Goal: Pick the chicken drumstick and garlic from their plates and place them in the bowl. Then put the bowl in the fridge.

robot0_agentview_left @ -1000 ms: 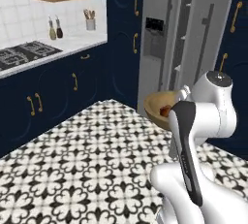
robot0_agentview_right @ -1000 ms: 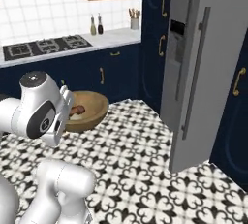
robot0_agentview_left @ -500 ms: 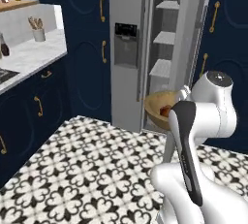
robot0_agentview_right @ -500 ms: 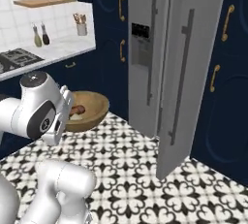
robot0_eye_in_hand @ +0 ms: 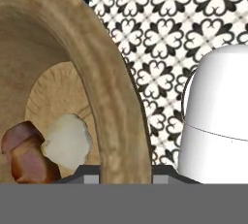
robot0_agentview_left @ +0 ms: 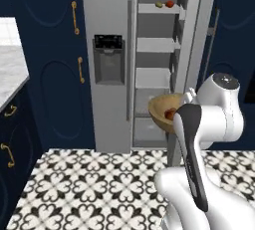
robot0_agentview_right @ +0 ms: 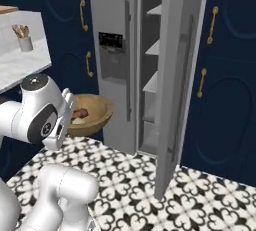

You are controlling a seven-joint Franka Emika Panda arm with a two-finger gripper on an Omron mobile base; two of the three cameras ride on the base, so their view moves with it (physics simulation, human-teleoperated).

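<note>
Bowl point(robot0_eye_in_hand: 114, 121), wooden, clamped at its rim by closed gripper point(robot0_eye_in_hand: 118, 174), holding drumstick point(robot0_eye_in_hand: 24, 155) and garlic point(robot0_eye_in_hand: 67, 140), carried before open fridge point(robot0_agentview_left: 112, 64); loading done, shelving remains.

Rendered pics, even flat light, soft low-res blur, no glare, faint shadows w/in fridge point(robot0_agentview_left: 159, 69).

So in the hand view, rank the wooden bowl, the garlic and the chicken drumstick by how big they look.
1. The tan-brown wooden bowl, by far the largest.
2 and 3. The pale beige garlic bulb and the reddish-brown chicken drumstick look about alike; the garlic and the frame's bottom hide part of the drumstick, so I won't rank them.
</note>
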